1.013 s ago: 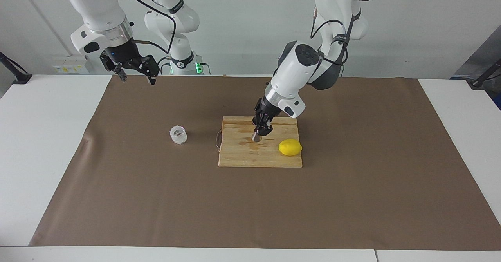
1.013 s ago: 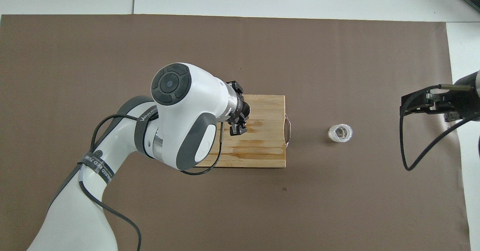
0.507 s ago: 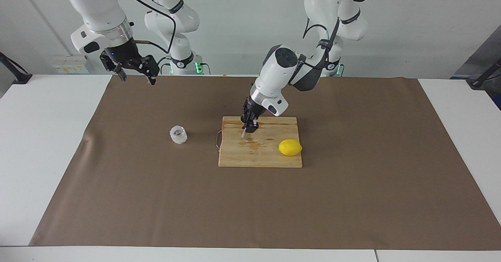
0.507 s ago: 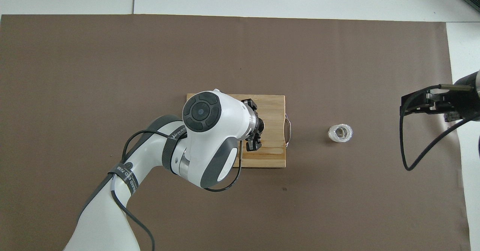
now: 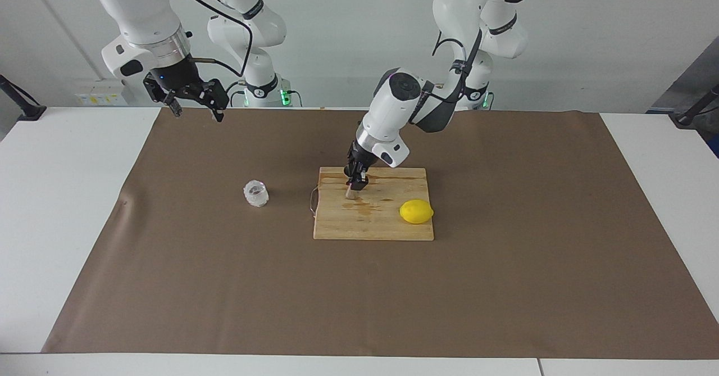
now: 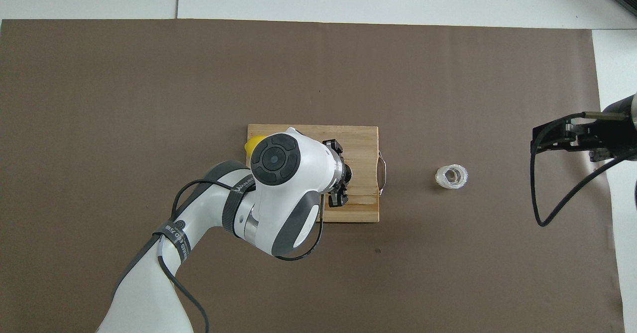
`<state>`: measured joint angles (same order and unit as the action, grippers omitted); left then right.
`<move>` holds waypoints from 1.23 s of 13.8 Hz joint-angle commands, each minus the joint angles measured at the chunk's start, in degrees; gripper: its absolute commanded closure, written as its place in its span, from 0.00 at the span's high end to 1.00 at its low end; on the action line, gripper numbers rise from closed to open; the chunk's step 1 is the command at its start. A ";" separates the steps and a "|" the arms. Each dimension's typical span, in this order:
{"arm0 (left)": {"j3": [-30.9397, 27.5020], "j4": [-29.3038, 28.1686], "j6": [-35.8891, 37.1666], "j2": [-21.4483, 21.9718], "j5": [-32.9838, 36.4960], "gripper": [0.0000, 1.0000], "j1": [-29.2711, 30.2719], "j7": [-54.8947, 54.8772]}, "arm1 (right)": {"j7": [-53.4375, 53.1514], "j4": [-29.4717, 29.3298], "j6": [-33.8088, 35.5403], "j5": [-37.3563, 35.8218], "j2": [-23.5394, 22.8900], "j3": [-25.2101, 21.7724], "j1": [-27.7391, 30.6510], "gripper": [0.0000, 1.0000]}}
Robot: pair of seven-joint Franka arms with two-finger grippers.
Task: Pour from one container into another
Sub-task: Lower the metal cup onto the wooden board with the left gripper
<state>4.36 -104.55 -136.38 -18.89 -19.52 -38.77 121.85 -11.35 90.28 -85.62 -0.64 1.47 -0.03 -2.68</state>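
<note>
My left gripper point(image 5: 354, 188) is down over the pale wooden cutting board point(image 5: 387, 227), above the part of it nearest the robots and toward the right arm's end of the table. Its fingertips are drawn together on the small silver metal jigger point(image 5: 350, 194), which pokes out just below them at a tilt. I can see only the lower cone of the jigger; whether its foot touches the board I cannot tell. From overhead, my own wrist and forearm cover most of the board, and the left gripper point(image 6: 340, 189) shows just at the wrist's edge, with the jigger hidden beneath it.

The small clear glass cup with the textured whitish wall point(image 5: 255, 193) stands upright on the brown paper table cover point(image 5: 505, 286), well apart from the board, toward the right arm's end. Overhead, the cup point(image 6: 451, 176) sits between the board's thin metal handle point(image 6: 382, 172) and my right gripper.

My right gripper point(image 5: 194, 106) waits in the air with its fingers spread wide and nothing between them, over the side edge of the cover at the right arm's end.

A yellow lemon point(image 5: 416, 211) lies on the board, toward the left arm's end, apart from the jigger.
</note>
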 commanded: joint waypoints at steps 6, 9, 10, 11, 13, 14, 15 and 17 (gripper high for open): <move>-0.93 -0.84 -1.43 -0.01 0.80 0.00 -1.75 1.29 | 1.42 0.34 0.28 1.35 0.20 -0.06 0.31 1.00; -0.93 -1.36 -2.57 -0.01 0.80 0.10 -1.75 1.11 | 1.51 0.34 0.28 1.43 0.20 -0.15 0.66 1.00; -0.93 -1.54 -2.66 -0.01 0.80 0.11 -1.75 1.02 | 1.51 0.34 0.28 1.35 0.20 0.03 0.48 1.00; -0.93 -1.54 -2.66 -0.01 0.80 0.15 -1.75 1.11 | 1.68 0.34 0.28 1.35 0.20 0.12 0.22 1.00; -0.93 -1.80 -3.10 -0.01 0.80 0.21 -1.75 1.11 | 2.73 0.51 -0.24 1.43 0.29 0.47 0.04 1.00; -0.93 -1.89 -3.28 -0.01 0.80 0.23 -1.75 1.11 | 3.70 0.86 -0.33 1.43 0.29 0.56 -0.04 1.00; -0.93 -1.98 -3.19 -0.01 0.80 0.30 -1.75 1.11 | 4.49 1.13 -0.42 1.43 0.64 0.56 -0.13 1.00; -0.93 -1.98 -3.19 -0.01 0.80 0.59 -1.75 1.11 | 5.37 1.65 -0.42 1.43 0.82 0.64 -0.13 1.00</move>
<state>4.34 -105.58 -137.91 -19.07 -19.44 -39.39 121.87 -8.15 90.49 -85.63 -0.64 1.47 0.45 -3.24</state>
